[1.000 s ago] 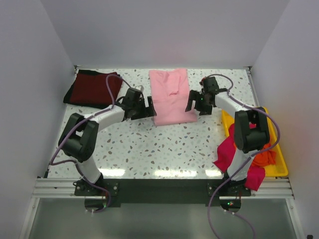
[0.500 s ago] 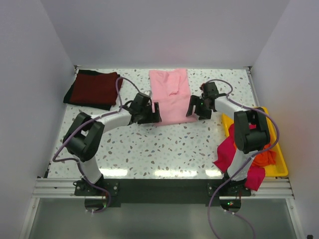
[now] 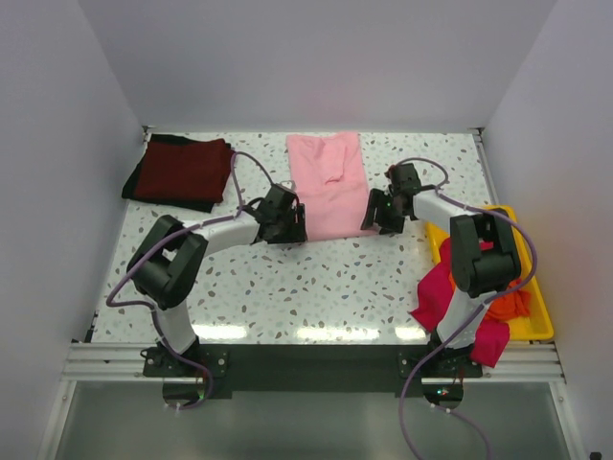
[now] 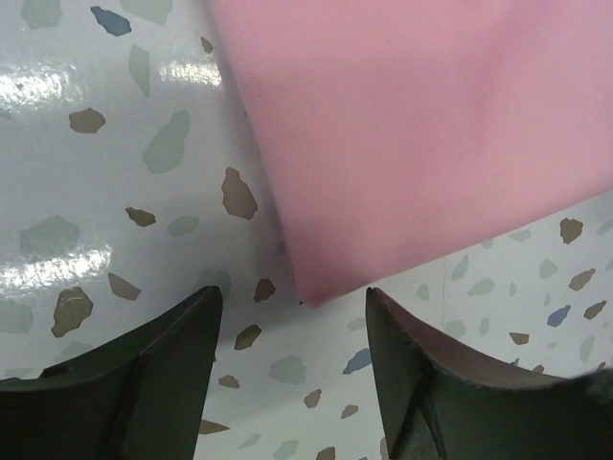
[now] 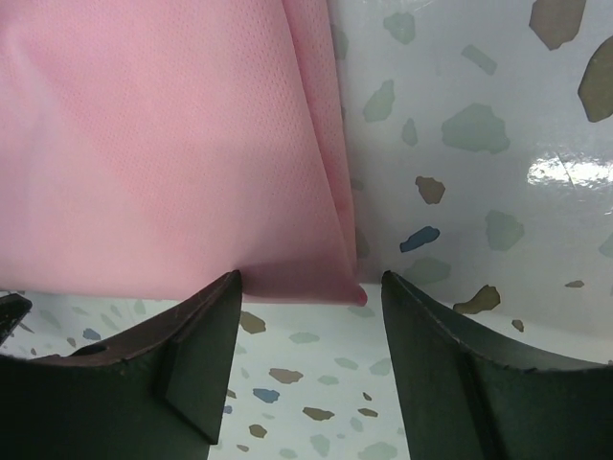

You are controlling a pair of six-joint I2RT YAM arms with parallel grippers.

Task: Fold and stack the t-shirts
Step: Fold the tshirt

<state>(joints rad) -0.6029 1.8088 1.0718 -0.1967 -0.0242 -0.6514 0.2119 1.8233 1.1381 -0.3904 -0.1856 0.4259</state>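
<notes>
Nearest, a crumpled magenta cotton t-shirt point(image 3: 436, 292) spills from the shallow yellow plastic tray point(image 3: 541, 311). The right arm hides part of it and much of the bright orange t-shirt point(image 3: 512, 302). Farther in, the left gripper point(image 4: 292, 297) and right gripper point(image 5: 311, 283) gape wide and empty, each straddling a near corner of the folded pale pink t-shirt point(image 3: 328, 187). Far left, a folded dark maroon t-shirt point(image 3: 182, 170) covers a black t-shirt point(image 3: 192, 204), only its edges showing.

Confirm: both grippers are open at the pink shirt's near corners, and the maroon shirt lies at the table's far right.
Wrong side. The top view shows the maroon shirt at the table's far left. The rest holds: left gripper and right gripper are open at the pink shirt's near corners.
</notes>
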